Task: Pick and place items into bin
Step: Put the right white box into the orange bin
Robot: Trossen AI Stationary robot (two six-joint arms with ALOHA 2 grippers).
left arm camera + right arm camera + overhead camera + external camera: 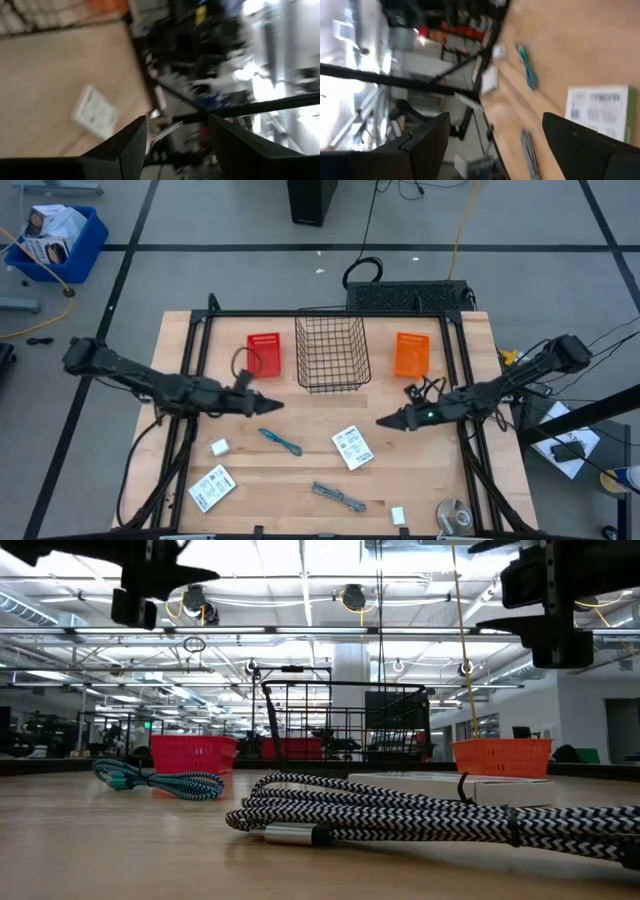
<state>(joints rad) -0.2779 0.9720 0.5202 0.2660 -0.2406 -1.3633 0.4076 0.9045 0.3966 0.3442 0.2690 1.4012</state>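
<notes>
— Where on the bench (pixel 300 460)?
— Wire bin (pixel 331 352) at twelve o'clock, between red basket (pixel 264 352) and orange basket (pixel 411 354). Teal cable (pixel 280 441) near centre. Printed packet (pixel 351 446) just toward three o'clock of it; second packet (pixel 211 487) at seven o'clock. Grey braided cable (pixel 339 497) at six. Small white block (pixel 220 447) at nine o'clock; another block (pixel 398 515) at five, beside silver roll (pixel 454 515).

— And the hands?
— Left hand (pixel 268 406) raised off the bench at ten o'clock, fingers (pixel 122 145) spread apart, gripping nothing. Right hand (pixel 390 421) raised at two o'clock, fingers (pixel 427 142) likewise parted, empty.
</notes>
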